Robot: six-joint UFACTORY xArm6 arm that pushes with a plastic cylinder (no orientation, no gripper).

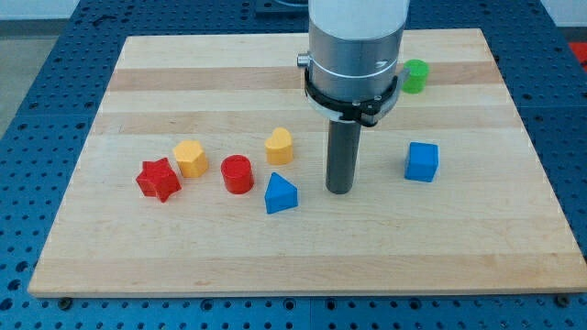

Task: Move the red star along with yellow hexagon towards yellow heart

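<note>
Camera view: the red star (158, 179) lies on the wooden worktop (303, 247) toward the view's left, the leftmost of all blocks. The yellow hexagon (191, 158) sits just beside it, up and to the view's right; we cannot tell whether the two touch. The yellow heart (280, 146) lies further to the view's right, near the worktop's centre, well apart from the star.

Between hexagon and heart, slightly lower in the view, stands a red cylinder (237, 174). A blue triangular block (281, 193) lies just below the heart, toward the view's bottom, and close to the cylinder's right side.

We see our arm ending in a straight dark rod below a wide grey housing (356, 50) that enters from the view's top. It carries no jaws, so no spread or pinching state applies. My tip (339, 191) rests at the worktop surface to the view's right of the blue triangular block and the heart, near them but touching neither. The tip is well apart from the red star and the yellow hexagon.

A blue cube (422, 161) lies to the view's right of the tip, clear of it. A green block (415, 75) stands near the worktop's top edge, partly hidden by the housing; its shape cannot be made out.
</note>
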